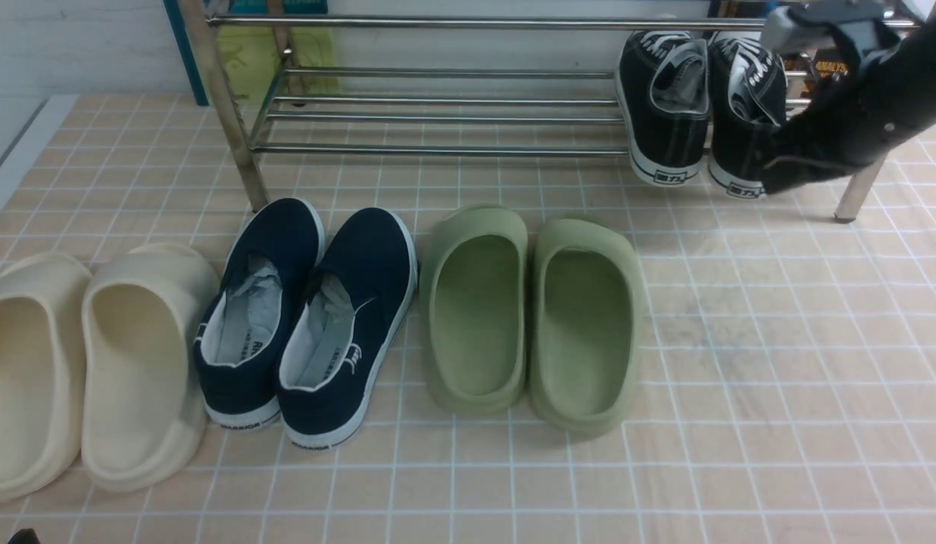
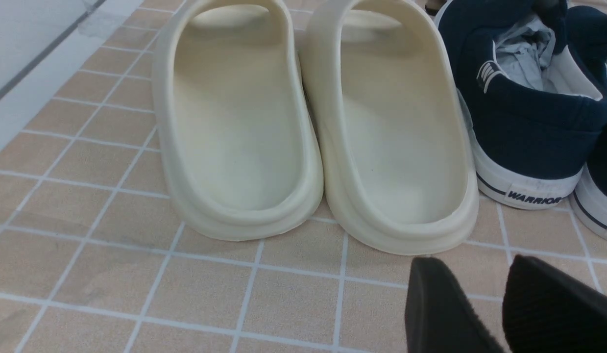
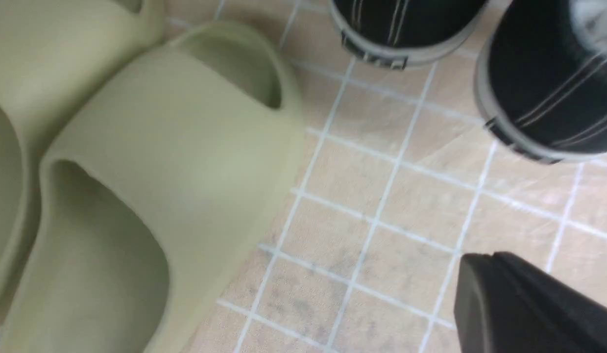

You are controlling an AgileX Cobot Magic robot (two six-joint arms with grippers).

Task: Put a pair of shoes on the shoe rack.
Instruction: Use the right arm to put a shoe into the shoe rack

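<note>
Shoes (image 1: 664,128) are up on the rack (image 1: 437,149), far right end, heels poking out, toes hidden. Left gripper (image 2: 474,277) only shows its tips, spread apart over tile by the cream slippers (image 2: 381,137). Over on the right, the right arm (image 1: 875,113) reaches in low and covers part of the right shoe. Right gripper (image 3: 479,279) is pinched together, empty.
</note>
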